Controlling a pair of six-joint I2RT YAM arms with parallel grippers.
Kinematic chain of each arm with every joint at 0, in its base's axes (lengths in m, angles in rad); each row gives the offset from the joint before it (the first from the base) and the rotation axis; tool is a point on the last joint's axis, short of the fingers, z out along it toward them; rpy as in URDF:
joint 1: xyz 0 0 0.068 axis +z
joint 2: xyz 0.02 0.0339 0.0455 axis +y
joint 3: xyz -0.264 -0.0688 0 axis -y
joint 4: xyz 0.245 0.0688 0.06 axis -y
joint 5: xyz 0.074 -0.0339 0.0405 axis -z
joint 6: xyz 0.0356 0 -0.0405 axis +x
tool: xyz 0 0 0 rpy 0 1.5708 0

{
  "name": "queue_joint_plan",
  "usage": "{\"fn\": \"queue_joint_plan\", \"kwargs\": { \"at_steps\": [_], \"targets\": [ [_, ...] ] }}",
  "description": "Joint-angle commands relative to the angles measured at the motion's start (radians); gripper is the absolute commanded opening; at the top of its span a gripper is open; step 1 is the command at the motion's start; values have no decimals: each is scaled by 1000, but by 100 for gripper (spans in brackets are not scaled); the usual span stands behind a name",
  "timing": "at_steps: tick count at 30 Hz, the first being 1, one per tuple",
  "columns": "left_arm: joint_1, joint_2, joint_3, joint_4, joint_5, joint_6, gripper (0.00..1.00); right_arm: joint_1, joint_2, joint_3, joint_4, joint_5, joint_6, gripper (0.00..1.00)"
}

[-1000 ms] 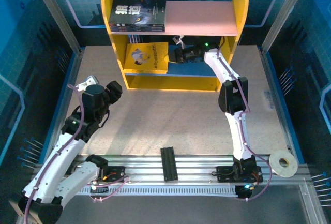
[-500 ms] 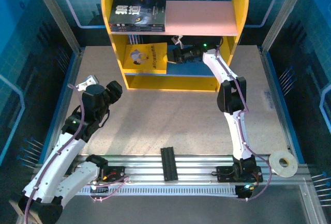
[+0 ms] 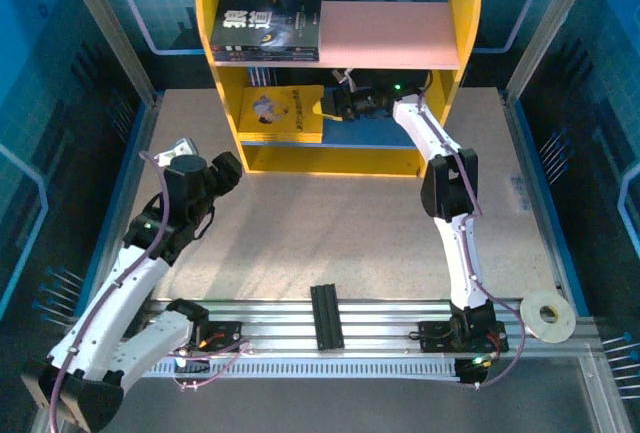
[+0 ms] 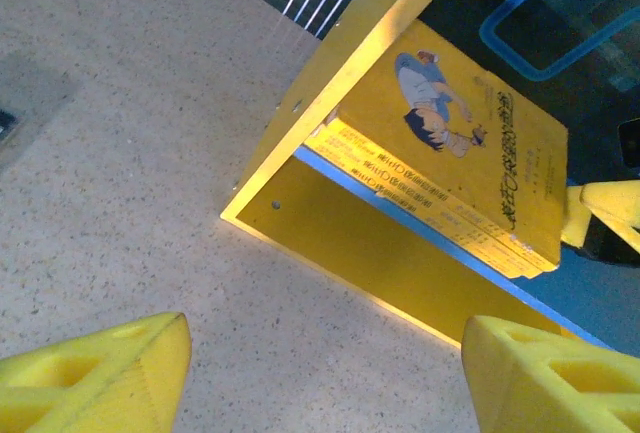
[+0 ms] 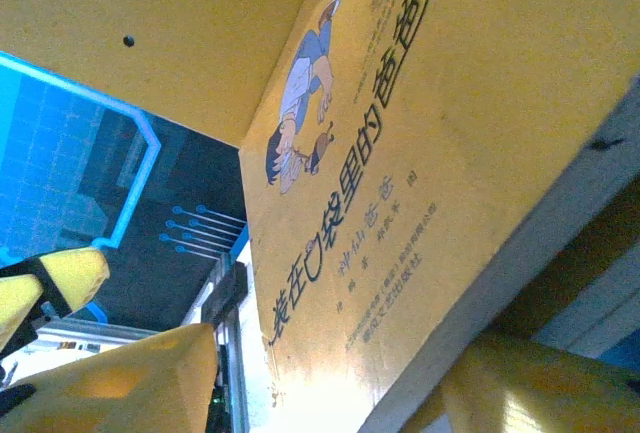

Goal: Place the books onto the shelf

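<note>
Speckled tabletop (image 3: 330, 213), shelf (image 3: 212, 13) with dark books (image 3: 266, 26) above, yellow books (image 3: 283, 113) below, left pincer (image 4: 328, 338) and right pincer (image 5: 340, 343) both agape.

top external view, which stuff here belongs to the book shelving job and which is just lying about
Belongs to the job:
yellow books, on the lower board
dark books, on the upper board
shelf

Just lying about:
tape roll, near right
black bar, near middle
</note>
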Motion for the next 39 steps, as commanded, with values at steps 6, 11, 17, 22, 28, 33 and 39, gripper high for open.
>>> {"fn": "queue_joint_plan", "kwargs": {
  "at_steps": [6,11,17,22,28,33,39],
  "targets": [
    [30,61,106,-14,64,107,74,-28,-114,-136,19,81,-67,73],
    [46,130,112,13,159,109,74,-27,-163,-227,68,94,-62,73],
    [48,219,80,123,273,91,74,-11,-215,-362,178,94,-25,73],
    [51,298,61,230,326,74,74,3,-258,-466,259,111,5,73],
    [52,398,52,350,357,50,74,24,-317,-578,347,145,20,69],
    [53,474,56,432,377,48,74,36,-328,-601,343,168,1,68],
    [61,554,81,470,394,44,74,45,-320,-601,343,172,1,68]
  ]
}}
